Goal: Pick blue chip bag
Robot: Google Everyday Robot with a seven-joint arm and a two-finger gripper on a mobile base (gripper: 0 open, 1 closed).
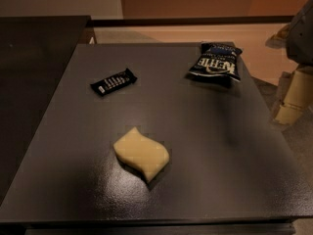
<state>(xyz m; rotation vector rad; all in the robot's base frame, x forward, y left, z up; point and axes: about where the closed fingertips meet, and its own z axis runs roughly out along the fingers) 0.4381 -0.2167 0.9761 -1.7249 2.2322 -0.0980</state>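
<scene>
The blue chip bag (pixel 215 61) is dark navy and glossy with white "KETTLE" lettering. It lies flat at the far right of the dark table (pixel 205 146). My gripper (pixel 289 106) shows as a pale beige part at the right edge of the camera view, off the table's right side. It hangs nearer to me than the bag, apart from it and holding nothing that I can see. A grey part of the arm (pixel 301 31) is above it.
A slim black candy bar (pixel 113 82) with white print lies at the far left of the table. A pale yellow wavy sponge (pixel 142 153) lies near the middle front. A dark counter (pixel 34 72) stands to the left. The floor lies beyond the far and right edges.
</scene>
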